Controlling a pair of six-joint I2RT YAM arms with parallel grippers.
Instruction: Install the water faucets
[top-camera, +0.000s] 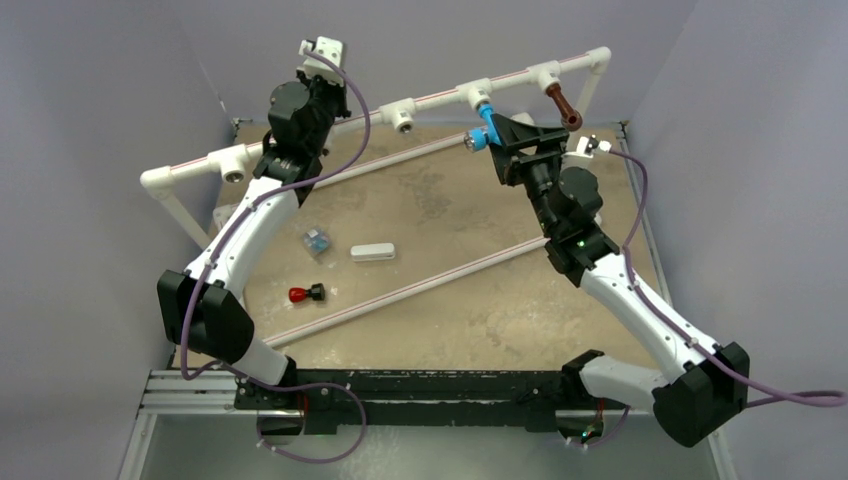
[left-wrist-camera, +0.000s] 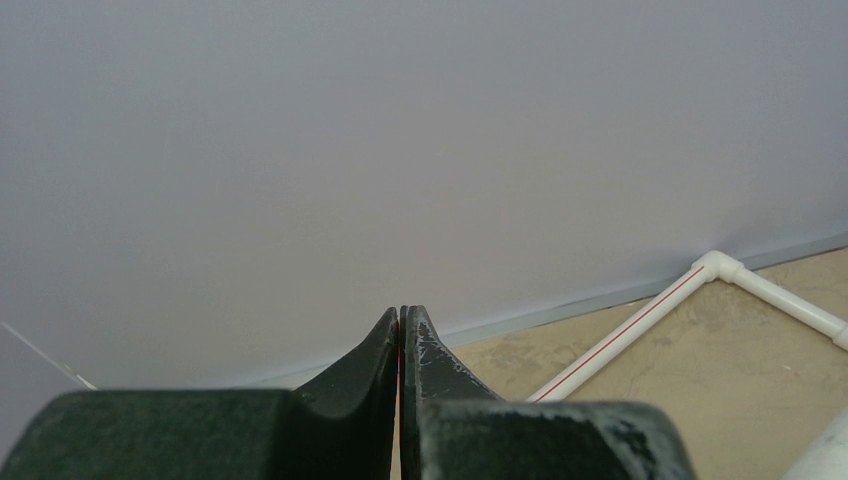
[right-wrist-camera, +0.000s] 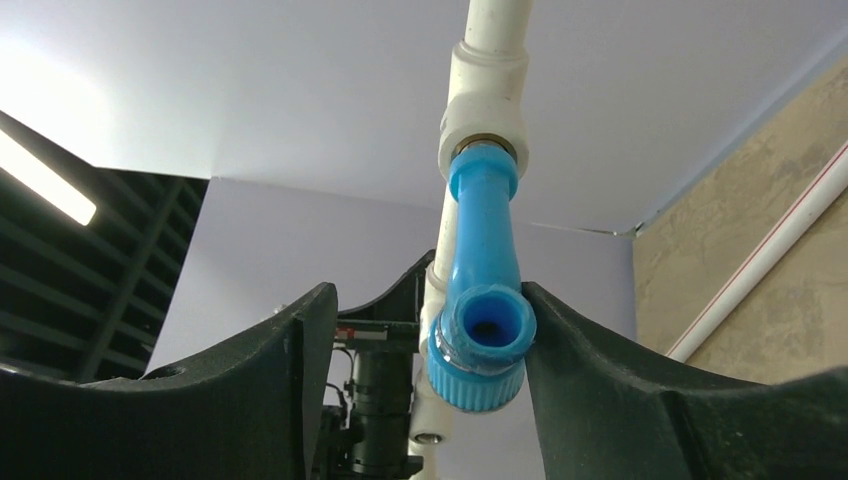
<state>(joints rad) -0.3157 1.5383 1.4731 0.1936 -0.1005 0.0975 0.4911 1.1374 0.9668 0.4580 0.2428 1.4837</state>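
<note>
- Where the top camera looked down, the blue faucet (top-camera: 487, 118) sat at upper centre, its end in a white tee (top-camera: 478, 96) of the pipe frame (top-camera: 430, 101). The right gripper (top-camera: 493, 136) was around it. The brown faucet (top-camera: 563, 106) hung from the next tee to the right.
- From the left wrist, the left gripper (left-wrist-camera: 402, 330) showed at bottom centre, its jaws pressed together on nothing and aimed at the bare wall, away from both taps.
- From the right wrist, the jaws stood apart. The blue tap filled mid-frame between them, with a clear gap at its left. The right-hand finger looked to be touching its spout, or just beside it.
- Risk, as I judged it: if the tap was only lightly seated, a sideways withdrawal could let that finger drag the spout and twist or pull it from the tee.
</note>
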